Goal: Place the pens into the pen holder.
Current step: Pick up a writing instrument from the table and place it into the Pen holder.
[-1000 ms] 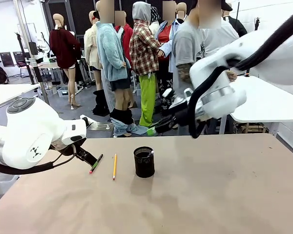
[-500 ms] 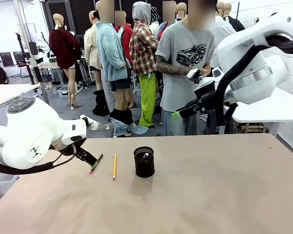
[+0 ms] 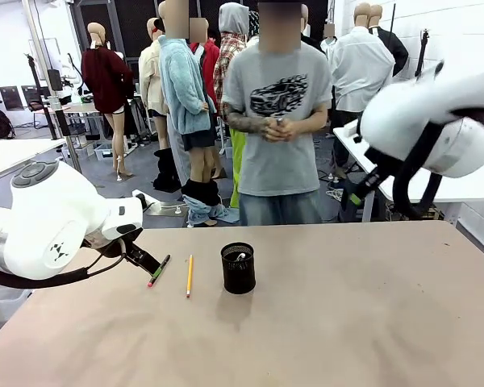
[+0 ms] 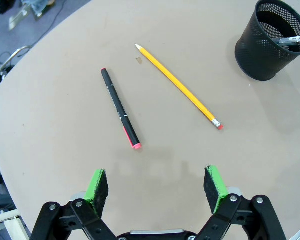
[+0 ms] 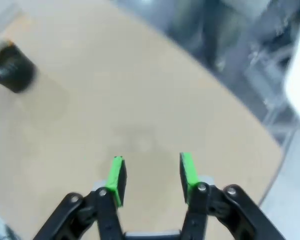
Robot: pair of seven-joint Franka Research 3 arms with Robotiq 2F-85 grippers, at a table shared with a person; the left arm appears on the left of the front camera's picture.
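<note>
Silvery pen (image 4: 295,39) half-hidden in pen holder (image 4: 262,57) (edge-cropped)

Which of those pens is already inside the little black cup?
The silvery-white pen, leaning inside the mesh pen holder. The yellow pencil and the black pen with red tip lie flat on the table.

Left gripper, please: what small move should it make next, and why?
Probably ease the left gripper forward and down over the black pen: it is open and empty, that pen lies loose on the table nearest it, and the pen holder already holds a silvery pen.
</note>
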